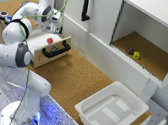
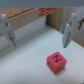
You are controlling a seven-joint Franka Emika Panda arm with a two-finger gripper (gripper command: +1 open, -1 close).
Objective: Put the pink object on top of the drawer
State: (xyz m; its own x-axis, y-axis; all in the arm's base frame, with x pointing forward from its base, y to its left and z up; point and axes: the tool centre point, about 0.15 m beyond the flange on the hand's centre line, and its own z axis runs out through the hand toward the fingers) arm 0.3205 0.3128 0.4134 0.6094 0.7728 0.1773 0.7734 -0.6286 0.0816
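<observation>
Pink object (image 1: 50, 40) atop drawer (image 1: 55, 52), apparently; gripper (image 2: 39, 31) open above.

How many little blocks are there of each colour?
Pink block: 1
Dark red block: 1
Yellow block: 1
Total: 3

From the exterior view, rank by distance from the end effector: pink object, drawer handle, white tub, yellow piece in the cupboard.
End effector:
1. Pink object, just below, on the drawer top.
2. Drawer handle, front face.
3. Yellow piece, cupboard shelf.
4. White tub, view's right; close to 3.
</observation>
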